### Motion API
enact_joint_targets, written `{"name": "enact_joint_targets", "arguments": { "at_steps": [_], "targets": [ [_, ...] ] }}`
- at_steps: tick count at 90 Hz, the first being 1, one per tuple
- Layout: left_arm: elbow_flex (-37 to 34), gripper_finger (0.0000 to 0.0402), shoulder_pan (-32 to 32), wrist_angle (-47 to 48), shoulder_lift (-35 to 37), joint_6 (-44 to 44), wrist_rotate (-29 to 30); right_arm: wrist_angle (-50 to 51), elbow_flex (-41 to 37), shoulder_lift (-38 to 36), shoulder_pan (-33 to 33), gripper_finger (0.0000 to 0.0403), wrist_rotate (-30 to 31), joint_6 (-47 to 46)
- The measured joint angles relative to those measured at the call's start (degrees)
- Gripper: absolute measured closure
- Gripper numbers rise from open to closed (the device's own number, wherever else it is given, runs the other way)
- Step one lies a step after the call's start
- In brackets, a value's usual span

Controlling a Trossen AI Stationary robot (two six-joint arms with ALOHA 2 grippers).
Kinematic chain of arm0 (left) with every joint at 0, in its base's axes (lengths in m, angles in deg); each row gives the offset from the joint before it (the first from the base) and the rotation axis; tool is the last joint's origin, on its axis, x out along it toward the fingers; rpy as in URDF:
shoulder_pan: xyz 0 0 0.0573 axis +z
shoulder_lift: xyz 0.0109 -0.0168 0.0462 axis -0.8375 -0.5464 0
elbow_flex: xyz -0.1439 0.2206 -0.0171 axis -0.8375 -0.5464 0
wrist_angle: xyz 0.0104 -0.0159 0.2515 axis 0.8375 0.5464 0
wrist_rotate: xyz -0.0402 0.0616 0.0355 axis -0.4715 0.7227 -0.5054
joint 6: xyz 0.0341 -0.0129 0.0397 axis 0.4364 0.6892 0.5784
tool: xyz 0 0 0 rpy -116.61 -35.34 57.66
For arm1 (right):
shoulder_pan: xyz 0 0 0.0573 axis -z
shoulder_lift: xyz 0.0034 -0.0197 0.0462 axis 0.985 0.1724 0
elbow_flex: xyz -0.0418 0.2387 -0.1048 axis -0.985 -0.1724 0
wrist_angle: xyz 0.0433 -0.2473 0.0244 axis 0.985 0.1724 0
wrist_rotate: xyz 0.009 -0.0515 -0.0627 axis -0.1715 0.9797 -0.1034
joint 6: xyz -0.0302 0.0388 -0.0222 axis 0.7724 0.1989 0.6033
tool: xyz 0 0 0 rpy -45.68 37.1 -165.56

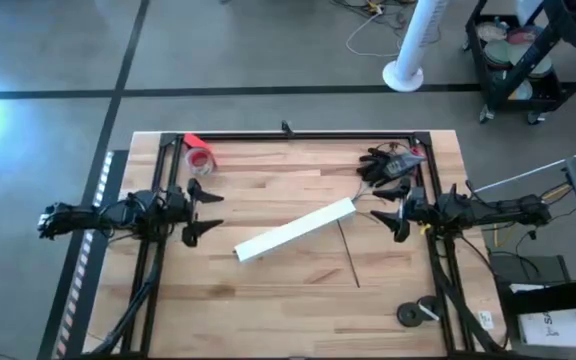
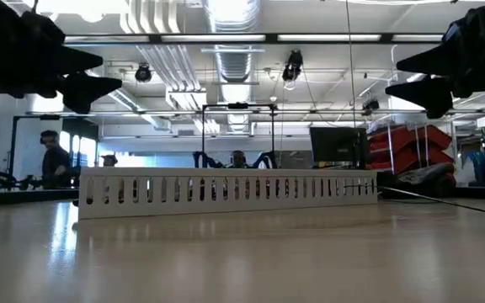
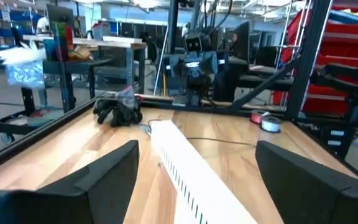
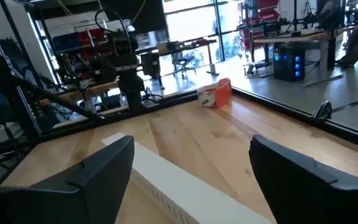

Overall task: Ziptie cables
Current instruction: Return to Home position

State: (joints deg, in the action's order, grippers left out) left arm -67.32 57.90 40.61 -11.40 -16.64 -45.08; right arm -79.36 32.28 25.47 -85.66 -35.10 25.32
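One thin dark cable (image 1: pixel 349 254) lies straight on the wooden table, starting just near of the long white slotted strip's (image 1: pixel 296 230) right end; the left wrist view shows this cable (image 3: pixel 219 140) beside the strip (image 3: pixel 185 168). The strip lies flat and slanted across the table's middle. My left gripper (image 1: pixel 211 211) hovers open left of the strip, pointing at it. My right gripper (image 1: pixel 388 214) hovers open off the strip's right end (image 4: pixel 166 180). Neither holds anything. Blue and green cables do not show.
A black glove-like bundle (image 1: pixel 384 165) lies at the far right, a red tape roll (image 1: pixel 200 156) at the far left, and two black rolls (image 1: pixel 418 312) at the near right. A black frame (image 1: pixel 298 135) edges the table. Bare wood lies near of the strip.
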Motion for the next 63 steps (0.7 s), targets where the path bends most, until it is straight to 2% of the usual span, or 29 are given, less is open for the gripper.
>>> {"name": "enact_joint_targets", "arguments": {
  "at_steps": [63],
  "targets": [
    [0.07, 0.0093, 0.00, -0.04, -7.77, -0.01, 0.00, 0.00, 0.02, 0.00, -0.01, 0.0133, 0.01, 0.00]
  ]
}}
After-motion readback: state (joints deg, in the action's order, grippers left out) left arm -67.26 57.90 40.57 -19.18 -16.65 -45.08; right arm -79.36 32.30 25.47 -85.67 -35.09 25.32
